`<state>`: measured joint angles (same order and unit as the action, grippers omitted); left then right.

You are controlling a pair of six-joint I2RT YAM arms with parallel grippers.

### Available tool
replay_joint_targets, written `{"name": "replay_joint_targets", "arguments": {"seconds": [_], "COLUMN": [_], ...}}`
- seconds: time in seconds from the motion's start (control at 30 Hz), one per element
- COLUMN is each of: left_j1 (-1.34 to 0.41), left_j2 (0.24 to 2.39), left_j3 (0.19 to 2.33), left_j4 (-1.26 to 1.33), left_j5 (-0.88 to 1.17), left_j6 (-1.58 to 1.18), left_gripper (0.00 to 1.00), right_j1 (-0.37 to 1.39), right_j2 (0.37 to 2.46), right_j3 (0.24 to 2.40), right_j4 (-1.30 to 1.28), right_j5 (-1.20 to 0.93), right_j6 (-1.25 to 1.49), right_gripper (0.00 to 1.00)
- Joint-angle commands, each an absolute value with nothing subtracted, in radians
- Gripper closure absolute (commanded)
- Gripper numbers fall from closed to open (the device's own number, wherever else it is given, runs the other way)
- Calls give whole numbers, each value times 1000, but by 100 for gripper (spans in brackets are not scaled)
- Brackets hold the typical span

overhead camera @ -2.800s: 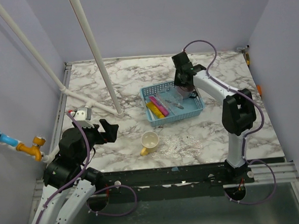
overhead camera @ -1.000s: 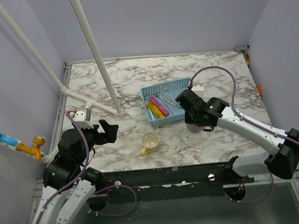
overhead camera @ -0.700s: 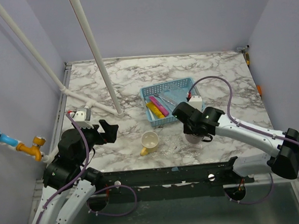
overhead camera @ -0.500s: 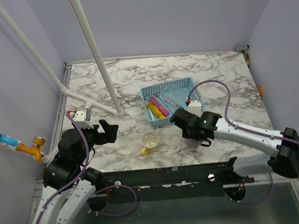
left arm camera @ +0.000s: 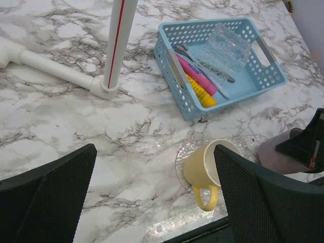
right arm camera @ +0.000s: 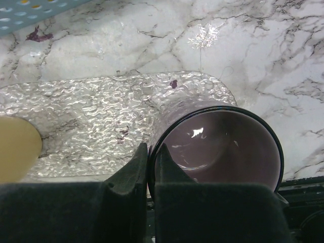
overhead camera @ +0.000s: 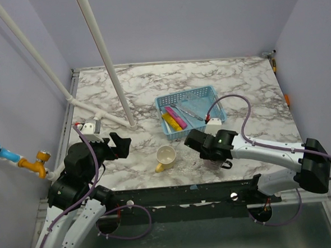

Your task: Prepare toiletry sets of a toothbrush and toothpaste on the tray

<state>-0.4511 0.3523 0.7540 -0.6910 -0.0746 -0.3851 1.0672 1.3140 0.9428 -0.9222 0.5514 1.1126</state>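
The pink tube [left arm camera: 195,76] and yellow tube [left arm camera: 201,93] lie side by side in the blue basket [left arm camera: 263,50], with two thin brushes [left arm camera: 207,65] next to them; they also show in the top view [overhead camera: 175,118]. My right gripper [right arm camera: 151,152] is shut on the rim of the translucent purple mug [right arm camera: 217,147], one finger inside and one outside, over the right end of the clear textured tray [right arm camera: 91,106]. In the top view it [overhead camera: 212,155] is near the front edge. My left gripper [left arm camera: 157,202] is open and empty, at the front left [overhead camera: 119,145].
The yellow mug [left arm camera: 207,164] stands upright at the tray's left end. A clear glass dish [left arm camera: 225,44] sits in the basket. A white pipe [left arm camera: 119,45] stands on the table left of the basket. The table's front edge is close in front of the tray.
My right arm has carried the purple mug from the basket toward the front edge and down to the clear tray. The left arm has not moved.
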Motion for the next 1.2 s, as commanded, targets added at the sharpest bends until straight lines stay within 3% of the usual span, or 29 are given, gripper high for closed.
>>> {"name": "replay_joint_targets", "arguments": {"seconds": [0.0,0.83,1.17], "left_j1": [-445,-445,-445], "left_j2": [348,346,341], "left_j3": [750,750,750], "left_j4": [-699,-699,-700], "left_j5": [-66,-67,-72], "left_j6": [-385,-385,-387], "left_gripper": [1,1,1], "right_j1": [1081,1082,1082], "right_j2": [1331,1359,1336], "right_j3": [933,877,916], "right_j4": [-929,-890,-912], "right_j5": [626,631,627], "right_j6": [1160,1198,1187], "right_gripper": [99,100,68]}}
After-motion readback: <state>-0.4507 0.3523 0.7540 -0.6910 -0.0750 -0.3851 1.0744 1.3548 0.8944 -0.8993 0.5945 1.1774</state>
